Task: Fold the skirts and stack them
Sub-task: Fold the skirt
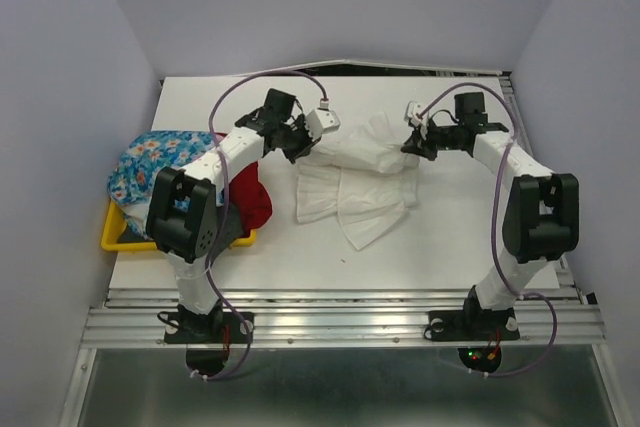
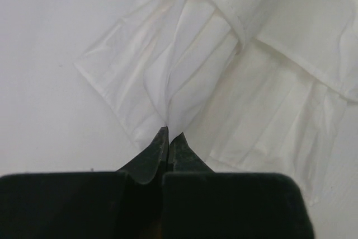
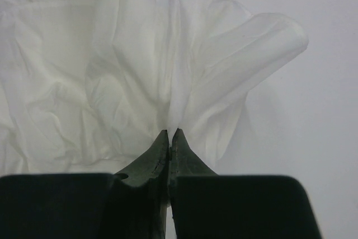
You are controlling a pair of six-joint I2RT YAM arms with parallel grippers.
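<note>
Top external: left gripper (image 1: 301, 151), right gripper (image 1: 412, 148) clamp white skirt (image 1: 358, 192); tray (image 1: 113, 239) holds coloured skirts (image 1: 160, 162).

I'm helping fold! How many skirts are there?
3: thin white cloth skirt mid-table, pinched by left gripper and right gripper; blue flower-print skirt on yellow plastic tray; plain red skirt beside it. Others may be hidden.

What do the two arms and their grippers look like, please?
Both the left arm and right arm have white links between bulky black joint housings. A thin purple cable loops along each. A small white camera block sits at each wrist. The left gripper and right gripper have dark fingers tapering to points.
</note>
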